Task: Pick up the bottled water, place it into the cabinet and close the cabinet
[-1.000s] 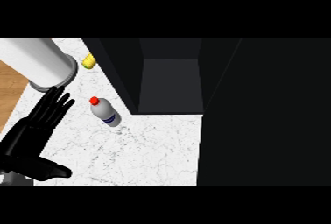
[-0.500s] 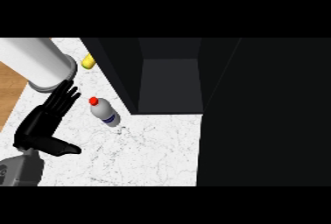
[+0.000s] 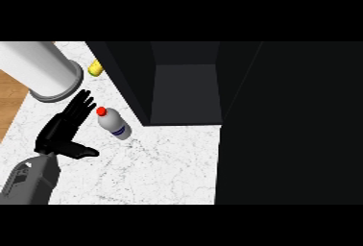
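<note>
The bottled water (image 3: 113, 123) stands on the white worktop (image 3: 170, 168) left of centre, just beside the open cabinet (image 3: 186, 91). My left hand (image 3: 64, 129) is just left of it, fingers straight and spread, thumb out, holding nothing. My worry: if my fingers brush its red cap before my thumb gets round, I judge it could tip toward the cabinet wall or roll toward the grey cylinder (image 3: 39, 67) at upper left.
</note>
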Robot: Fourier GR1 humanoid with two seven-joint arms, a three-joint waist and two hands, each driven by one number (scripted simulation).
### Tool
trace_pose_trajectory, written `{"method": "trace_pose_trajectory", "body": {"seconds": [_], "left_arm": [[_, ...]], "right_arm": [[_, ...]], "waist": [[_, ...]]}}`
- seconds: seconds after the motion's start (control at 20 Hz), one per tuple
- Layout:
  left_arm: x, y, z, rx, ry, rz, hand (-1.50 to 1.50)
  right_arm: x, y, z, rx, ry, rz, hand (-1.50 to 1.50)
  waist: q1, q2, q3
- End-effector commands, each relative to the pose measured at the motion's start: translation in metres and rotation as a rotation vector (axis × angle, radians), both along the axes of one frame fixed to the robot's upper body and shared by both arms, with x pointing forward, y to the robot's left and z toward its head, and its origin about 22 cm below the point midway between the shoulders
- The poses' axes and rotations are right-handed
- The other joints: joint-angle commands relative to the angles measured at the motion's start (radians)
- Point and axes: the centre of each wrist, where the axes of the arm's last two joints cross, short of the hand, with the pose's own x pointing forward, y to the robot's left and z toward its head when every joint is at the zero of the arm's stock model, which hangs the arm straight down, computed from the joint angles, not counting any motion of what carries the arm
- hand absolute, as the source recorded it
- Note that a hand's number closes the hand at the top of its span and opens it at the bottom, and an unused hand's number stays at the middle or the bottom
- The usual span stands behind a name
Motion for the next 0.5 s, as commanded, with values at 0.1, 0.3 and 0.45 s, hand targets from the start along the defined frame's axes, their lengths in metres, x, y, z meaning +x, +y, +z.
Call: {"method": "trace_pose_trajectory", "body": {"seconds": [0.1,0.3,0.45], "left_arm": [[0.02,-0.012,-0.024,-0.05,0.058,-0.006,-1.5],[0.016,-0.006,-0.037,-0.075,0.104,0.002,-1.5],[0.006,-0.005,-0.049,-0.086,0.095,0.014,-1.5]], "right_arm": [[-0.004,-0.008,0.004,0.02,-0.001,0.004,-1.5],[-0.012,-0.012,0.004,0.007,0.001,0.017,-1.5],[-0.016,-0.002,0.007,0.01,0.004,0.008,-1.5]], "waist": [[-0.012,0.004,-0.001],[-0.012,0.003,-0.001],[-0.007,0.002,-0.001]]}}
